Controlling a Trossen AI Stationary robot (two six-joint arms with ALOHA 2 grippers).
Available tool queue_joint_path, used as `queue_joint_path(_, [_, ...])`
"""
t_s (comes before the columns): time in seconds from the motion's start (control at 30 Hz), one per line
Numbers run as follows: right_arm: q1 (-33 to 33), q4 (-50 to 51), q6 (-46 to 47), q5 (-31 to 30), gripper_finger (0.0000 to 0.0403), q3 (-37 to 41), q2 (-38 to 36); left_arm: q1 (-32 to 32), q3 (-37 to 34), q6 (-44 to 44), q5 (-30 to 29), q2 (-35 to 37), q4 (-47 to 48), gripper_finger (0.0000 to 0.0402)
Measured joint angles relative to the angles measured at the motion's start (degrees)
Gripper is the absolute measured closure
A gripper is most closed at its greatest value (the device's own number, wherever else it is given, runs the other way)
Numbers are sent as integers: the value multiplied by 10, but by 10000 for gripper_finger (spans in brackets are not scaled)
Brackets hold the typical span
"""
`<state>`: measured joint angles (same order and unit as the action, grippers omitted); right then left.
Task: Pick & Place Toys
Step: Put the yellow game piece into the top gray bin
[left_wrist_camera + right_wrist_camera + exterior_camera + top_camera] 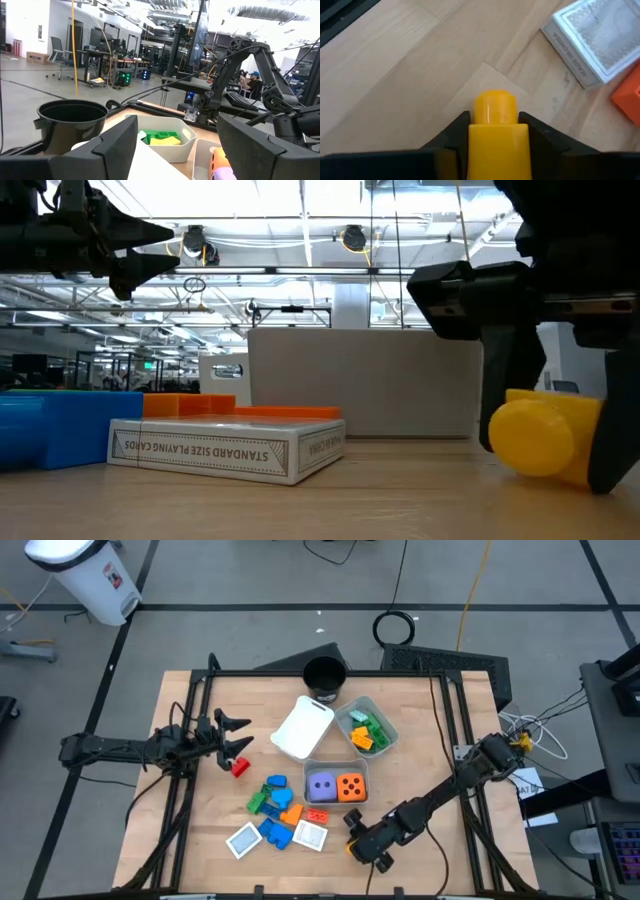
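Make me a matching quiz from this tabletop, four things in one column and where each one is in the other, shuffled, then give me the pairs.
Things
1. small yellow plastic block
2. purple dotted die
3. small red plastic block
4. black round cup

Places
A. in the clear tray, beside the orange dotted die
B. at the table's far edge, behind the trays
C. between the right gripper's fingers, at the table's near edge
D. on the wood beside the open left gripper

Pairs: 1-C, 2-A, 3-D, 4-B
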<state>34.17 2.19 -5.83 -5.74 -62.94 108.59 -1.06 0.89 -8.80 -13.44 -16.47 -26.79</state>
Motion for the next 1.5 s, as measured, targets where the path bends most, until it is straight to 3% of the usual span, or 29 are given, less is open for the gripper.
queue_joint_path(0.1, [1, 17, 11, 0, 304, 2, -21, 0, 0, 0, 0, 0, 0, 123])
queue_joint_path(0.3, [-1, 70, 37, -11, 296, 1, -132, 0, 0, 0, 0, 0, 0, 123])
queue_joint_path(0.5, [-13, 134, 48, -116, 283, 1, -274, 0, 0, 0, 0, 0, 0, 124])
queue_joint_path(0.6, [-40, 151, 38, -153, 293, 1, -339, 0, 0, 0, 0, 0, 0, 123])
queue_joint_path(0.77, [-127, 162, 12, -155, 298, 1, -405, 0, 0, 0, 0, 0, 0, 123])
queue_joint_path(1.0, [-301, 165, -28, -148, 285, 1, -396, 0, 0, 0, 0, 0, 0, 123])
queue_joint_path(1.23, [-466, 78, -38, -27, 294, 69, -333, 0, 0, 0, 0, 0, 0, 123])
queue_joint_path(1.37, [-517, -40, -37, -1, 269, 137, -289, 0, 0, 0, 0, 0, 0, 123])
queue_joint_path(1.5, [-532, -53, -38, -1, 219, 156, -270, 0, 0, 0, 0, 0, 0, 123])
